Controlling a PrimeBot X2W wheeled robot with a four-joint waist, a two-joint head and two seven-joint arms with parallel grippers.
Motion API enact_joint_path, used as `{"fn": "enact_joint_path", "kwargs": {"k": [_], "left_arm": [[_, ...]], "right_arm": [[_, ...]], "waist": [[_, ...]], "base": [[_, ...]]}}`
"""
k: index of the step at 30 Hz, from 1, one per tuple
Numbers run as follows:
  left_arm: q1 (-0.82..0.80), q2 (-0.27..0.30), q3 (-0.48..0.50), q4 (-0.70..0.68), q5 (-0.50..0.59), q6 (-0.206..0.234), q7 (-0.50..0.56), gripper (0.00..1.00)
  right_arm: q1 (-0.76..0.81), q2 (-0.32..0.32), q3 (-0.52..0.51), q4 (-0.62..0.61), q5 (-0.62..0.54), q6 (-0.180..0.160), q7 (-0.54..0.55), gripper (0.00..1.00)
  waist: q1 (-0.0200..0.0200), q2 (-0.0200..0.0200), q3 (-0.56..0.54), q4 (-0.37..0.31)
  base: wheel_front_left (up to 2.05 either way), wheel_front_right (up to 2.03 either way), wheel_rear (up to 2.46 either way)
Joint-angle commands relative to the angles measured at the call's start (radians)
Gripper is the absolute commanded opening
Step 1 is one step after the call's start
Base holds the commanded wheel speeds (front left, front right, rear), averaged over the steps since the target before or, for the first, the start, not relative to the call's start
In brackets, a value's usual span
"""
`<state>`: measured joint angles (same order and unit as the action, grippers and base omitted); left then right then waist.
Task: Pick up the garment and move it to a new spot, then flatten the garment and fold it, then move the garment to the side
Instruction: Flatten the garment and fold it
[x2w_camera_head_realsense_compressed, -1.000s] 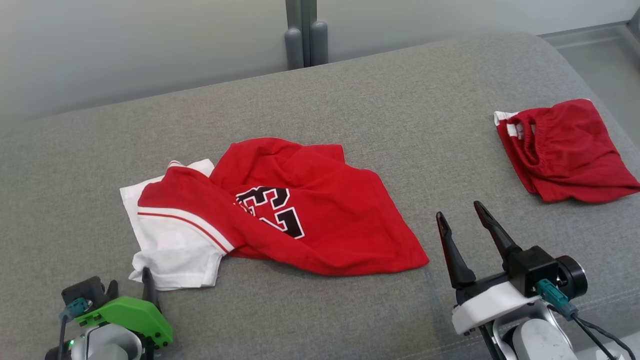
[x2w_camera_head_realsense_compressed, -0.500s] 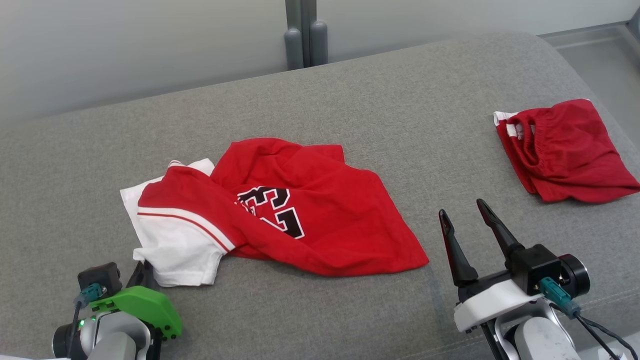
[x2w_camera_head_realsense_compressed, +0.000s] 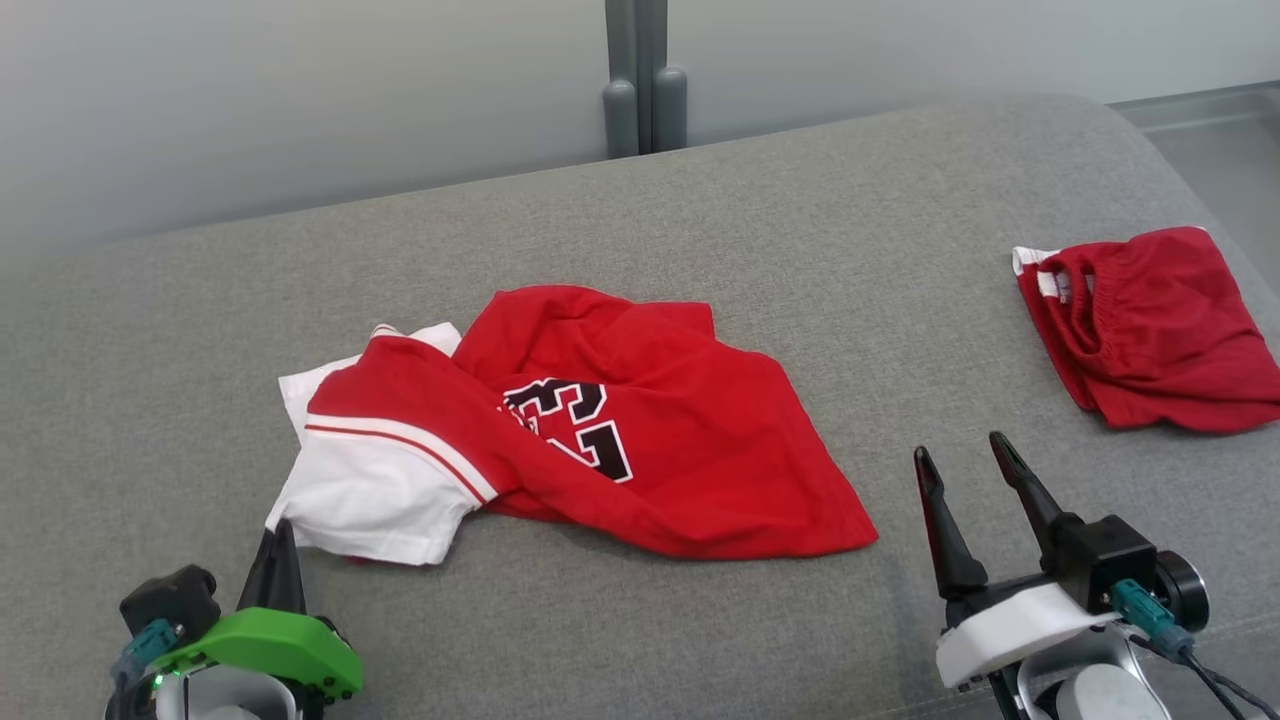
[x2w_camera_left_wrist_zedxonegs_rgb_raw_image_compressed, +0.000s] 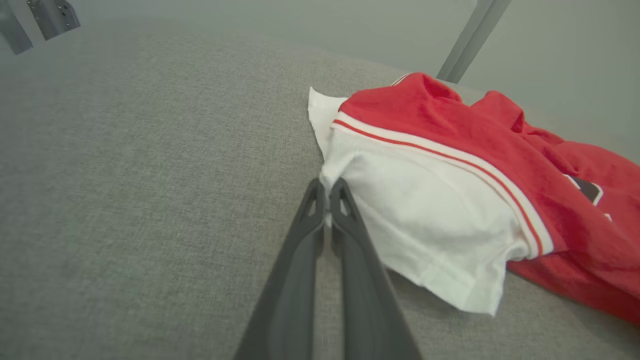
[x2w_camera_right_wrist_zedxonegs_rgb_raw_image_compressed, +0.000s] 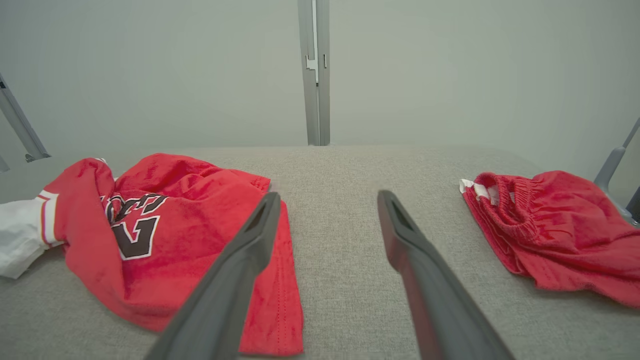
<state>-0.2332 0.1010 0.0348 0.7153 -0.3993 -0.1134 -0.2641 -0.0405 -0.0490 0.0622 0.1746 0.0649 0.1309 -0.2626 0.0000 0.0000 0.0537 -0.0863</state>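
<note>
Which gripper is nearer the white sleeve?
Left. The left gripper is shut on a corner of the white sleeve; the right gripper stands open beside the red end of the jersey.

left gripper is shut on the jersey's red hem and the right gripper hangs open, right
No: the left gripper is shut on the white sleeve of the jersey, not its red hem, as the left wrist view shows. The right gripper does hang open.

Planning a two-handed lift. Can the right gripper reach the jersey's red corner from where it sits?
Likely yes: the right gripper stands open beside the jersey, near its red corner, with bare cushion between them.
</note>
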Motion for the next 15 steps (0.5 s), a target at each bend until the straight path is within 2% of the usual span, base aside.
{"fn": "enact_joint_path", "kwargs": {"k": [1, 8, 15], "left_arm": [[0.021, -0.007, 0.005, -0.018, -0.010, -0.003, 0.000, 0.00], [0.141, -0.028, 0.009, -0.215, -0.053, -0.007, 0.000, 0.00], [0.214, -0.032, 0.004, -0.371, -0.052, 0.040, 0.037, 0.00]], "right_arm": [[0.016, -0.003, -0.006, 0.005, 0.012, 0.000, -0.002, 1.00], [0.056, -0.003, -0.027, 0.077, 0.080, 0.000, 0.024, 1.00], [0.035, -0.003, -0.022, 0.196, 0.166, 0.000, 0.068, 1.00]], "waist": [[0.0000, 0.0000, -0.010, 0.012], [0.0000, 0.0000, -0.028, 0.046], [0.0000, 0.0000, -0.034, 0.093]], "base": [[0.00, 0.00, 0.00], [0.00, 0.00, 0.00], [0.00, 0.00, 0.00]]}}
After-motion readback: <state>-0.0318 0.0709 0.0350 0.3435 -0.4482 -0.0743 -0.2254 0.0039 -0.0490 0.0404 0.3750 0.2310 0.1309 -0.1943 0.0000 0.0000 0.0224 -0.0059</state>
